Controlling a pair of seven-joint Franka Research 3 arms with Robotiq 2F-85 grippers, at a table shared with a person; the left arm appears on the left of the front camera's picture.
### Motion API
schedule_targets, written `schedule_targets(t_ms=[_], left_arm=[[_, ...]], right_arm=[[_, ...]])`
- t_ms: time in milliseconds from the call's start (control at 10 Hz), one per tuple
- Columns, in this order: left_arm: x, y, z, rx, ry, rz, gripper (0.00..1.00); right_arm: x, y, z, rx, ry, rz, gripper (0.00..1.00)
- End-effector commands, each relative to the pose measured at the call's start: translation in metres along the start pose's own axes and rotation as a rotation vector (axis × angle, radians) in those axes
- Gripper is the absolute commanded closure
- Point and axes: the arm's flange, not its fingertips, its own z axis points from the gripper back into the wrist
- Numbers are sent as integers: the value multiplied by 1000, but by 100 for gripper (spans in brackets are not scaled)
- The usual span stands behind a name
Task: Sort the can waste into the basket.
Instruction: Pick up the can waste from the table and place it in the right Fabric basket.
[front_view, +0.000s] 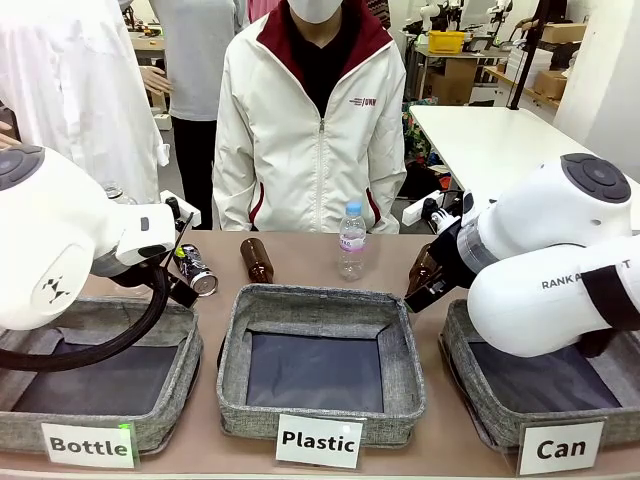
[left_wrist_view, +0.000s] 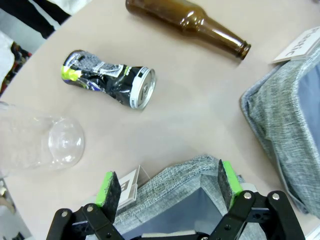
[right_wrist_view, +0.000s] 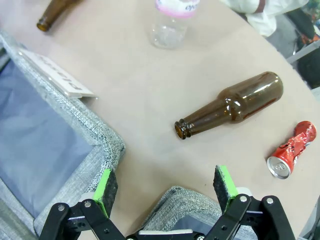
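Fingers spread wide and empty on both white arms. The left fingers (left_wrist_view: 106, 187) point down over a corner of the grey fabric "Bottle" basket (left_wrist_view: 180, 175), with the dented black can (left_wrist_view: 107, 79) lying on the table (left_wrist_view: 200, 100) beyond. The right fingers (right_wrist_view: 224, 186) hover likewise, and the crushed red can (right_wrist_view: 292, 150) lies on the table near a brown glass bottle (right_wrist_view: 232, 105), outside the "Can" basket (front_view: 468, 370).

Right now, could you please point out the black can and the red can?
black can (left_wrist_view: 107, 80): left wrist view, crumpled middle.
red can (right_wrist_view: 292, 149): right wrist view, crushed middle.
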Motion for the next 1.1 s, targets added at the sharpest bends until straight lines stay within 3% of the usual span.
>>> schedule_targets(t_ms=[0, 100, 300, 500, 800, 1000], left_arm=[[7, -5, 47, -111, -55, -39, 0], [19, -16, 89, -154, -15, 91, 0], [7, -6, 153, -252, -11, 143, 0], [-45, 44, 196, -415, -60, 179, 0], [-144, 155, 194, -701, -251, 462, 0], [-189, 198, 163, -818, -341, 688, 0]], right_arm=[[7, -13, 42, 78, -28, -23, 0], [15, -19, 81, 100, -33, -135, 0], [7, -30, 144, 262, 20, -252, 0], [-47, -62, 193, 486, 4, -338, 0], [-158, -126, 204, 664, -199, -623, 0], [-226, -178, 184, 804, -330, -839, 0]])
